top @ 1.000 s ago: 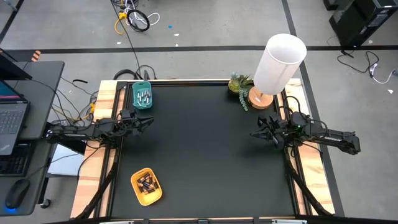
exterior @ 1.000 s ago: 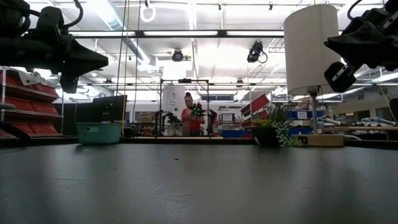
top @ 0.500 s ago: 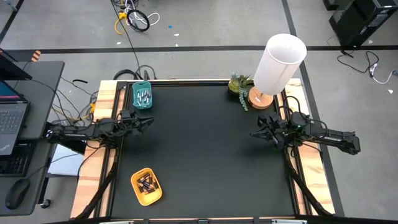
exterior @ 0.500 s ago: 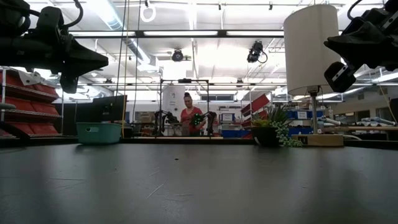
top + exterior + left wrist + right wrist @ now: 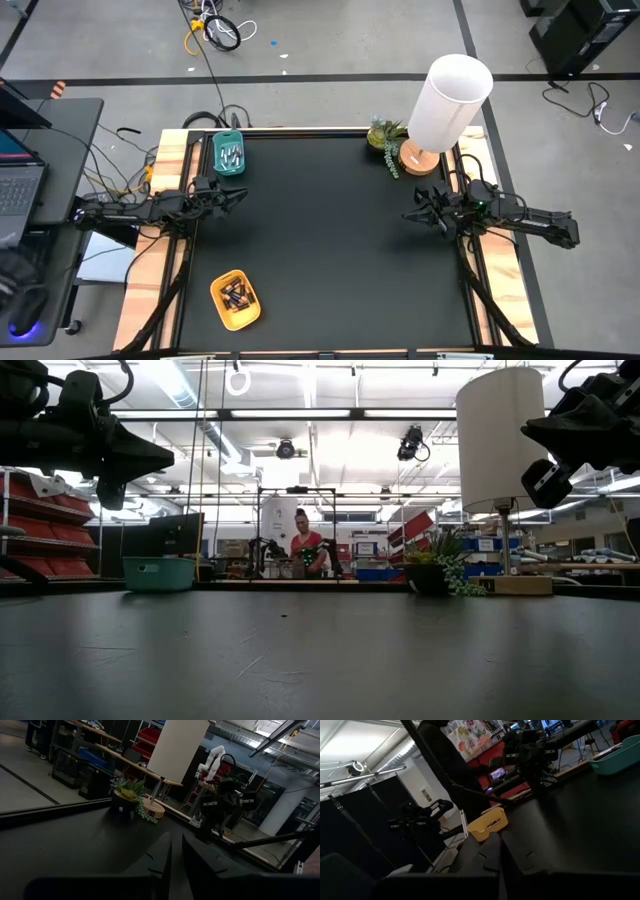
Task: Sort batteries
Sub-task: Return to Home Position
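Note:
Pale silvery batteries (image 5: pixel 231 155) lie in a teal rectangular tray (image 5: pixel 217 158) near the table's far left corner. Dark batteries with orange ends (image 5: pixel 236 294) lie in a yellow oval tray (image 5: pixel 222 308) near the near left edge. My left gripper (image 5: pixel 243 194) hovers shut above the table's left edge, between the two trays, pointing right. My right gripper (image 5: pixel 407 217) hovers shut near the right edge, pointing left. In the right wrist view the yellow tray (image 5: pixel 488 825) and teal tray (image 5: pixel 620 757) show beyond the shut fingers. No loose battery shows on the table.
A tall lamp with a white shade (image 5: pixel 450 98) on a wooden base and a small potted plant (image 5: pixel 385 135) stand at the far right corner. The black tabletop (image 5: pixel 320 240) stretches bare between the arms. A person (image 5: pixel 308 550) stands in the room beyond the far edge.
Both arms and both trays stand as before. The person in the room beyond the far edge has shifted a little, and a dark hand has come in over the mouse on the desk at the left.

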Robot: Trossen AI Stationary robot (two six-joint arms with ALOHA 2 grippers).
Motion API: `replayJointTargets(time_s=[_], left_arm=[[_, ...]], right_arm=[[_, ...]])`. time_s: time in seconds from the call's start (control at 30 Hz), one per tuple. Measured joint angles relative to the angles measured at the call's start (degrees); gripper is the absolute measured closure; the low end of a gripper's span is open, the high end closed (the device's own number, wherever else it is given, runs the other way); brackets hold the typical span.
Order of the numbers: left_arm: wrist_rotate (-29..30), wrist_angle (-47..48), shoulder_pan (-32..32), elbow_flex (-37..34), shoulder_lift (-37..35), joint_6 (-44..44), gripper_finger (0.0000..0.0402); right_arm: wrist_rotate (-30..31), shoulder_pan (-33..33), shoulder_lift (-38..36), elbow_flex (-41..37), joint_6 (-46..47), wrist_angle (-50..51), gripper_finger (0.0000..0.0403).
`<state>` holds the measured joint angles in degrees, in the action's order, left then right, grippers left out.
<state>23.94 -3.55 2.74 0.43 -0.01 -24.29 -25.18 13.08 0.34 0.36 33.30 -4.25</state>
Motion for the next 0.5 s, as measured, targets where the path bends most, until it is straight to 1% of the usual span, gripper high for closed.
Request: replayJointTargets(time_s=[0.5], left_arm=[[0.00, 0.02, 0.01, 0.00, 0.00, 0.00, 0.0342]], right_arm=[[0.00, -0.01, 0.01, 0.00, -0.01, 0.00, 0.0401]])
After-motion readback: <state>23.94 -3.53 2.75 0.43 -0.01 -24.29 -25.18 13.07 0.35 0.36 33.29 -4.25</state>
